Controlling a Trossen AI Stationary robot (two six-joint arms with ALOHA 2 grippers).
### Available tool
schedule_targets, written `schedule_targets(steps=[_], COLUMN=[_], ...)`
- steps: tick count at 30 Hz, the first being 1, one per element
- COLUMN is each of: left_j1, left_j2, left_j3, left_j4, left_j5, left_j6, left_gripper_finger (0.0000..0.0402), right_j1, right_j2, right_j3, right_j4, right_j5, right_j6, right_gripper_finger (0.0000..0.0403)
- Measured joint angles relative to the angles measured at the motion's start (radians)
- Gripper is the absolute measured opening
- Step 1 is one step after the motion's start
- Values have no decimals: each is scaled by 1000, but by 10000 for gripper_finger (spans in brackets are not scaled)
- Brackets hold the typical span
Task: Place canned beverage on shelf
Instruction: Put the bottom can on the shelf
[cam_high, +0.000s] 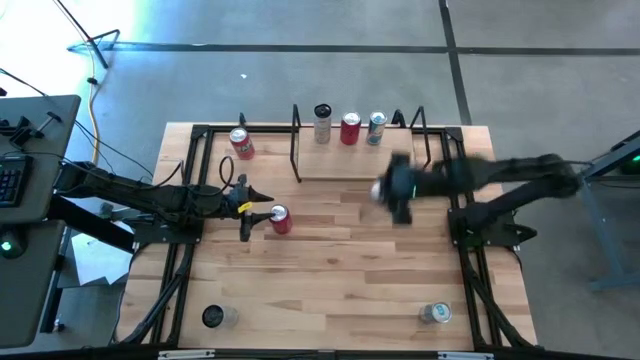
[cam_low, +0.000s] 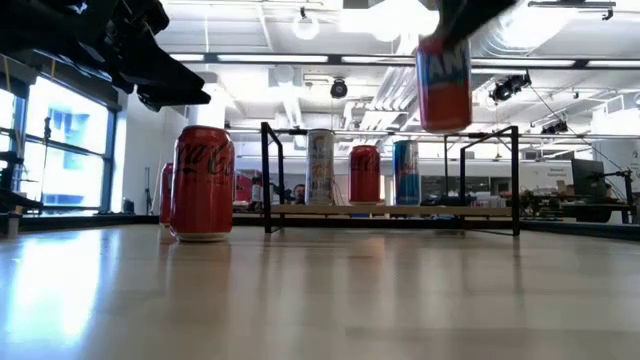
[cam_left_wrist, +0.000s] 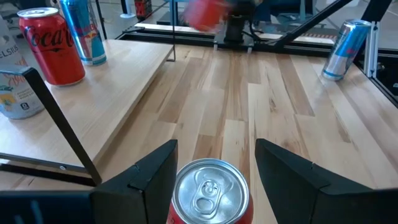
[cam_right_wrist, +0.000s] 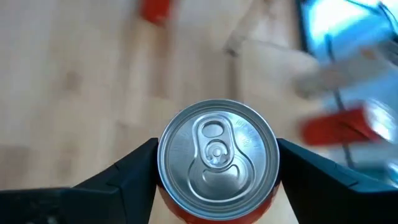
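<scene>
My right gripper (cam_high: 385, 192) is shut on a red can (cam_low: 443, 85) and holds it in the air in front of the shelf (cam_high: 355, 165), a light-wood board between black rods. A white can (cam_high: 322, 125), a red can (cam_high: 349, 128) and a blue can (cam_high: 376, 127) stand on the shelf's far part. My left gripper (cam_high: 258, 212) is open at the table's left middle. Its fingers are above and just left of a red Coca-Cola can (cam_left_wrist: 210, 193) without touching it. That can stands upright on the table (cam_low: 202, 185). My right gripper pinches the red can's side wall just below the top rim (cam_right_wrist: 166, 200) between its two fingers (cam_right_wrist: 124, 177), one on each side. The fingers come from the table's right side, slanting down. The can is upright and lifted clear of the table.
Another red can (cam_high: 241, 143) stands at the far left of the table, beside the shelf. A dark-topped can (cam_high: 213, 316) and a blue-and-silver can (cam_high: 435, 313) stand near the front edge. Black frame rails run along both table sides.
</scene>
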Motion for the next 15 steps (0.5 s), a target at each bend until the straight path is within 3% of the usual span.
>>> schedule_targets(steps=[4,9,12,15], left_j1=[0,0,0,0], left_j2=[-1,-1,-1,-1], left_j3=[0,0,0,0], left_j4=[12,20,22,23], left_j5=[0,1,1,-8], left_j6=[-5,-41,-37,-16], left_gripper_finger=[204,204,204,204], right_j1=[-323,-701,-859,-948], right_j2=[-94,-81,-25,54], right_j3=[3,0,1,1], right_j4=[7,11,62,68], right_j5=[-149,-359,-501,-632], right_j6=[-221,-407,-461,-475], right_gripper_finger=[272,272,272,272])
